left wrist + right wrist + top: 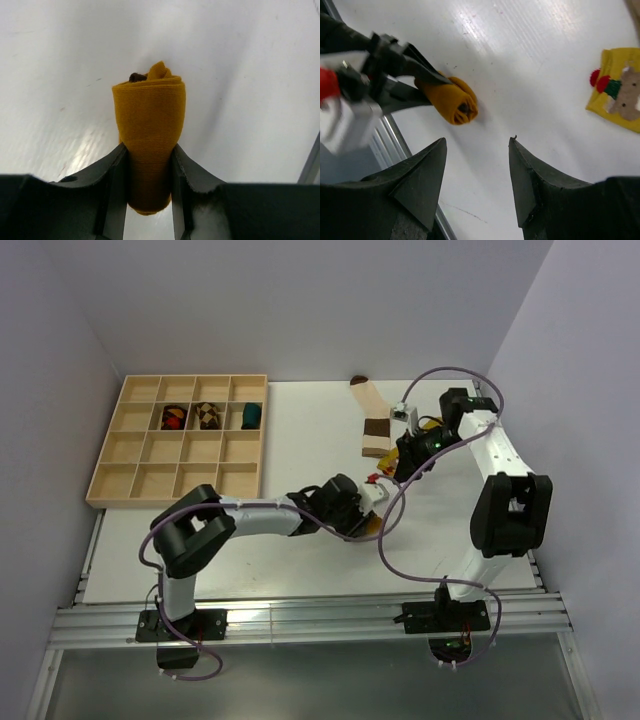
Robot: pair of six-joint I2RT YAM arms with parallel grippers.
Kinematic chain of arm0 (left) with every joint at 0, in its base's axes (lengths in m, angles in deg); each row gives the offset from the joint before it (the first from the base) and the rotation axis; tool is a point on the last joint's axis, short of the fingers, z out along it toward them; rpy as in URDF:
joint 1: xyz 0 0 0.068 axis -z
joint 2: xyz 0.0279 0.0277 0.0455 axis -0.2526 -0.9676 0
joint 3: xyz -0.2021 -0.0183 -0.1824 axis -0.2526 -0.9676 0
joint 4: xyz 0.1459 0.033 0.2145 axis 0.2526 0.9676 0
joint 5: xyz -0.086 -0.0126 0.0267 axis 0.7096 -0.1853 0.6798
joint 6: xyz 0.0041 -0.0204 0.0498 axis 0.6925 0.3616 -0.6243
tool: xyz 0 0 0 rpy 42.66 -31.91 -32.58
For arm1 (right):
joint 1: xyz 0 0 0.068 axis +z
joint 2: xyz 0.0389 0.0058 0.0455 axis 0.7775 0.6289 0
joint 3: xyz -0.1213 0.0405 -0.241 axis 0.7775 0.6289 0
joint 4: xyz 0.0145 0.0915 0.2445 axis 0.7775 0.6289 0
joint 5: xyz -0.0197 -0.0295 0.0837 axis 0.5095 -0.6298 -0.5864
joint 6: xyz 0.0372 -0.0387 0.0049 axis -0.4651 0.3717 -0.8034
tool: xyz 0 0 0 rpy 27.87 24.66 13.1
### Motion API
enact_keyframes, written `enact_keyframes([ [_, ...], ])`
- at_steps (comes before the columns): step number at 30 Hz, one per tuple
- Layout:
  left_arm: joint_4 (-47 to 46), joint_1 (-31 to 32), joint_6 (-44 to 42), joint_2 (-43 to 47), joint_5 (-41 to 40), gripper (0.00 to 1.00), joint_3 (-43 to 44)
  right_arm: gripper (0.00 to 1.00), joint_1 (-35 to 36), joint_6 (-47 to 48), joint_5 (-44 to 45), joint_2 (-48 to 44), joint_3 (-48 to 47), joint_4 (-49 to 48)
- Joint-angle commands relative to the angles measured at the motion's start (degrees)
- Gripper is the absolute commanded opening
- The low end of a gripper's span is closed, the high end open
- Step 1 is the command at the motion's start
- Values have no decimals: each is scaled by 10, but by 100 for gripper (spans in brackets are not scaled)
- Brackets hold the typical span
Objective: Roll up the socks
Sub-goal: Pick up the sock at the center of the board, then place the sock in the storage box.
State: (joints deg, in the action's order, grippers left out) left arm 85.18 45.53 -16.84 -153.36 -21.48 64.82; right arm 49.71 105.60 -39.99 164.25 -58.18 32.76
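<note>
- Left wrist view: the left gripper is clamped on the mustard roll. Its fingers press the roll's sides, likely so the coil cannot spring loose.
- The roll sits low near the middle of the table; whether it touches the surface I cannot tell.
- Right wrist view: the right gripper stands open with nothing in its gap. It hovers near the roll's spiral end, so the hold rests with the other arm alone.
- The yellow sock, with red marks, lies flat and unrolled, well apart from the roll and near the right arm, which seems placed to take it next.
- Top view: the cream sock lies flat at the far side, also unrolled.
- The tray on the left holds three bundles in its second row, so the roll probably belongs in another compartment.
</note>
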Motion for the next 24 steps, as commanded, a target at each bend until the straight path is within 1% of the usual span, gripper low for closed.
enact_keyframes([
  [1,-31,-34,78,80,27,0,-26,60,-23,-43,-25,-27,8,-34],
  [3,-58,-56,105,110,34,0,-44,60,-36,-48,-27,-34,8,-31],
  [4,-69,-83,129,143,31,0,-63,60,-39,-45,-25,-36,9,-31],
  [5,-82,-96,138,160,29,0,-71,59,-43,-51,-23,-40,10,-34],
  [6,-84,-124,145,178,21,0,-78,59,-51,-58,-15,-51,16,-47],
  [7,-83,-139,153,212,8,0,-84,59,-54,-62,-11,-58,19,-52],
  [8,-74,-152,154,228,-4,0,-85,59,-56,-66,-8,-63,22,-55],
  [9,-68,-179,155,242,-15,0,-84,59,-60,-73,0,-78,31,-69],
  [10,-61,-194,154,268,-53,0,-79,59,-61,-84,3,-85,36,-77],
  [11,-49,-206,154,279,-72,0,-75,59,-63,-87,9,-89,39,-81],
  [12,-29,-234,153,289,-96,0,-70,59,-63,-88,14,-95,43,-85],
  [14,-6,-260,145,312,-201,0,-56,59,-68,-99,16,-113,48,-95],
  [16,23,-293,142,328,-268,0,-40,59,-71,-98,22,-126,50,-99],
  [17,27,-317,141,335,-326,0,-37,59,-72,-103,26,-130,52,-105],
  [18,30,-330,141,341,-348,0,-33,59,-72,-105,27,-133,54,-108],
  [20,46,-356,117,350,-444,0,-25,59,-72,-106,22,-130,52,-104],
  [21,44,-375,98,349,-478,0,-23,59,-72,-105,20,-127,47,-101],
  [22,41,-388,89,349,-489,0,-22,59,-72,-103,18,-125,45,-96],
  [23,36,-402,82,348,-518,0,-25,59,-72,-100,14,-120,43,-92],
  [24,36,-429,72,344,-532,0,-30,59,-72,-100,13,-118,40,-89],
])
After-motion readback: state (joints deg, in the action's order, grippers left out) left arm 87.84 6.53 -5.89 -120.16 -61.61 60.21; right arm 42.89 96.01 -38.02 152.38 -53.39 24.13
